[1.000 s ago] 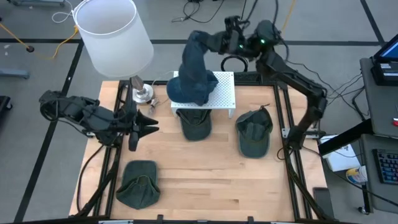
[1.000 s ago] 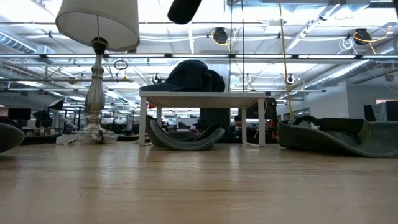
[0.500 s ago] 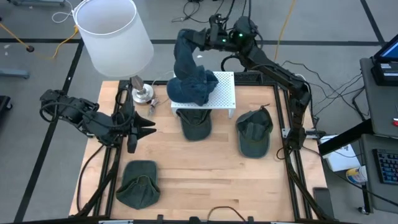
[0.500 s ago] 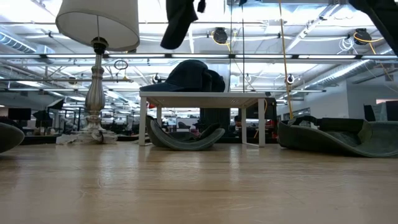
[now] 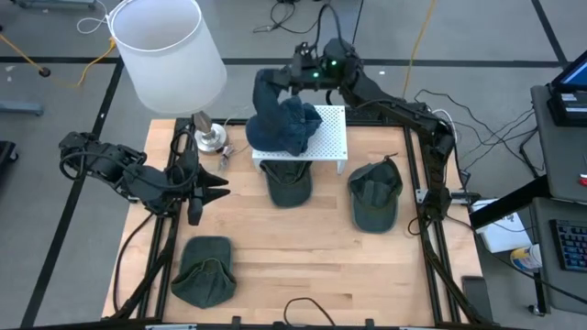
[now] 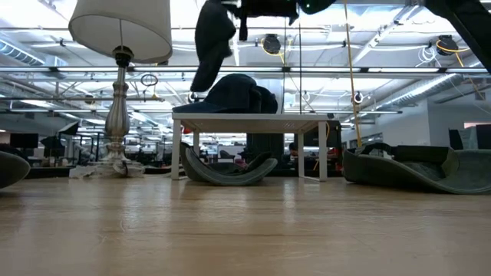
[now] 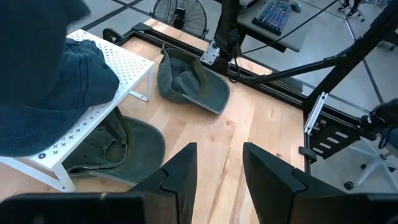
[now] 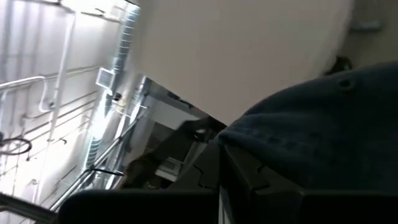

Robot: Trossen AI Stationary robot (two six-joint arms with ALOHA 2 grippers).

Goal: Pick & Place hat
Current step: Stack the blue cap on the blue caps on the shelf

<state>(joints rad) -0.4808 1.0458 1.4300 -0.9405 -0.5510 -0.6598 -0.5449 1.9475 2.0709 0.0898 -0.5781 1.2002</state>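
Holding the blue hat (image 5: pixel 267 99) clenched in my right pincer (image 5: pixel 295 75), top center, above the white rack (image 5: pixel 327 137) for placement; left pincer (image 5: pixel 213 187) parked half-open.

Dark navy-blue hat (image 5: pixel 268 96) hanging up top, another navy hat (image 5: pixel 284 128) heaped on the white rack (image 5: pixel 332 139), its top dotted all over with small holes. Three olive-green hats: one under the rack (image 5: pixel 287 183), one by the bench's right edge (image 5: pixel 374 197), one at the front-left corner (image 5: pixel 203 269). White lampshade (image 5: pixel 167 50), silvery lamp base (image 5: pixel 210 137), pale wood bench (image 5: pixel 303 257).
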